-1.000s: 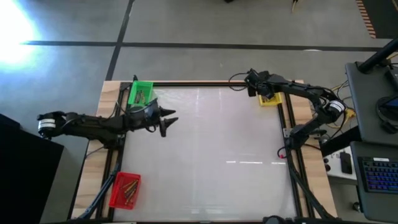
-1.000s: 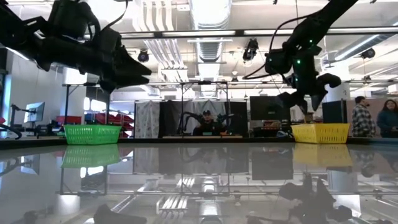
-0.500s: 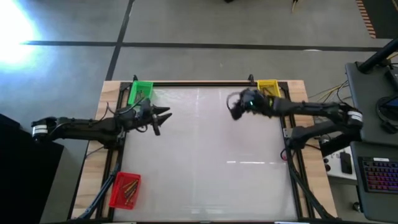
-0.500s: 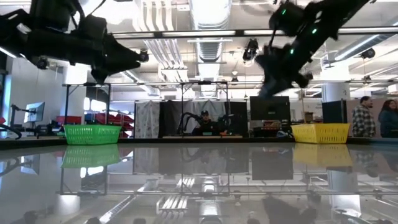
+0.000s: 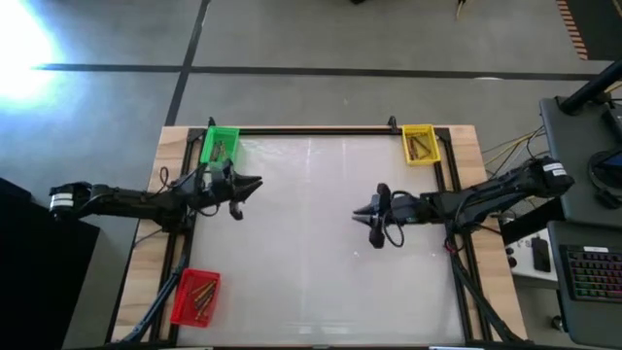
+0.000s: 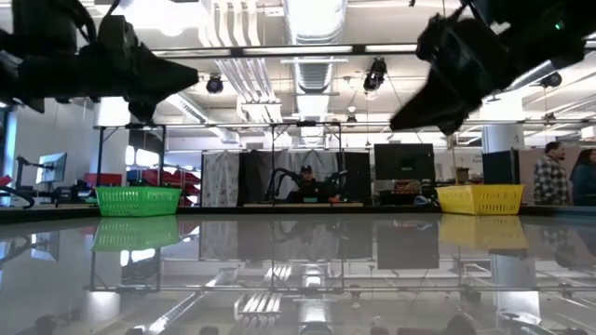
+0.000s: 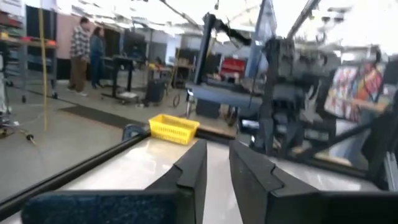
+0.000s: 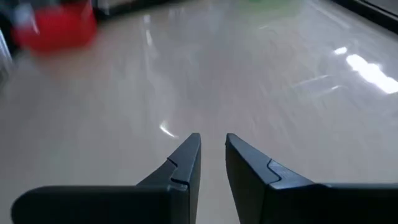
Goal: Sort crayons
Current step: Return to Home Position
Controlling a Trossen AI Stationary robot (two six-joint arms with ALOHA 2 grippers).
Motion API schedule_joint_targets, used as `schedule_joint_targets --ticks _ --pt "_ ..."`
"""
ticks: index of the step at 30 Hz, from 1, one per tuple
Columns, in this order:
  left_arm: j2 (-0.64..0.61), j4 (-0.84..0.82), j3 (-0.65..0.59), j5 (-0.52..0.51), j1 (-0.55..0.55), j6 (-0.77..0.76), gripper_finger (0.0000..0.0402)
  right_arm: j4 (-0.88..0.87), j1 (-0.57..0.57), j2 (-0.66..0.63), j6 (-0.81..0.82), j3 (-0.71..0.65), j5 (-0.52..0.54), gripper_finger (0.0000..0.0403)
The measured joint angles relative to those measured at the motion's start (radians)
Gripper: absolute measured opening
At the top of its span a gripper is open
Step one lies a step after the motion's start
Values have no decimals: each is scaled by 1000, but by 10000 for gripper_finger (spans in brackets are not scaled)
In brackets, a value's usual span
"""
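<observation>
Crayons lie in three small bins: the green bin (image 5: 219, 146) at the far left corner, the yellow bin (image 5: 420, 144) at the far right, and the red bin (image 5: 197, 297) at the near left. My left gripper (image 5: 258, 182) hovers just near of the green bin and points toward the table's right. Its fingers (image 7: 198, 155) stand a narrow gap apart with nothing between them. My right gripper (image 5: 358, 210) hovers right of the table's middle and points left. It (image 8: 213, 138) is also narrowly open and holds nothing.
The glossy white tabletop (image 5: 311, 253) is framed by dark rails (image 5: 452, 243) on a wooden base. A desk with a keyboard (image 5: 593, 272) stands off the right edge. People (image 6: 557, 172) stand in the room beyond the far edge.
My right gripper has swung from over the yellow bin toward the near edge and the table's middle, turning from pointing down to pointing left. My left gripper has drawn back a little toward the left edge, and its widely spread fingers have closed to a narrow gap.
</observation>
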Motion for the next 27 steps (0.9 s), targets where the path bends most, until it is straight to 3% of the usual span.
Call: schedule_joint_targets --ticks 3,9,15,21,27 --pt "-3 -124 70 33 0 35 45 2 5 -17 68 42 0 62" --pt "-8 -277 175 152 -1 51 40 2 24 -138 -61 79 -8 58" --pt "-23 -280 159 207 -1 61 40 35 44 -301 -149 17 -134 58" --pt "-117 -291 108 211 -1 75 40 52 66 -469 -152 -56 -117 58" --pt "-241 -440 97 241 -1 101 40 52 65 -588 -191 -125 -52 58"
